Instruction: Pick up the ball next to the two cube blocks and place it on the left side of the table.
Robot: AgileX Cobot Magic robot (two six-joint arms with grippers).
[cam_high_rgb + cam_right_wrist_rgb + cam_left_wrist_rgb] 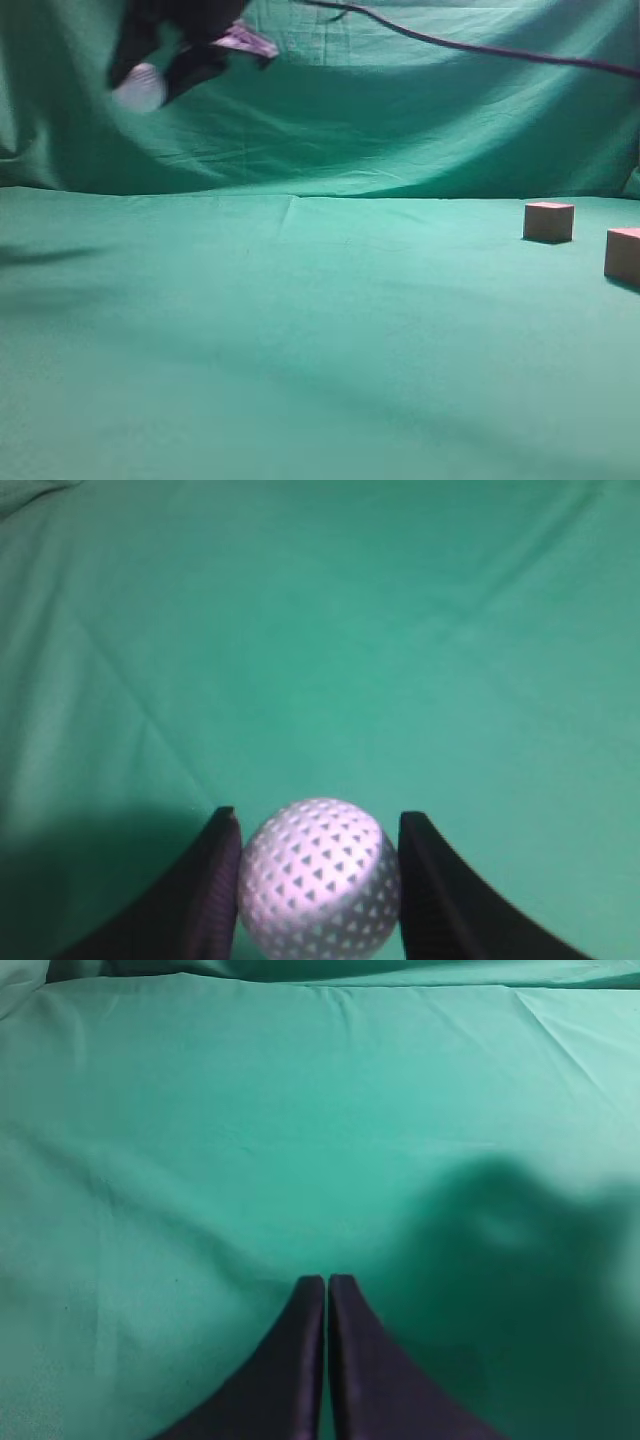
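Observation:
The white dimpled ball (138,88) hangs high in the air at the upper left of the exterior view, held in my right gripper (152,78), which has reached across from the right. In the right wrist view the ball (318,875) sits between the two dark fingers of that gripper (320,813), well above the green table (400,630). The two reddish-brown cube blocks (549,221) (623,255) stand on the table (300,330) at the far right. My left gripper (327,1278) is shut and empty over bare green cloth (250,1110); it does not show in the exterior view.
The draped green backdrop cloth (400,120) hangs behind the table. A dark cable (480,48) runs across the top from the right towards the arm. A dark shadow (520,1260) lies on the cloth right of the left gripper.

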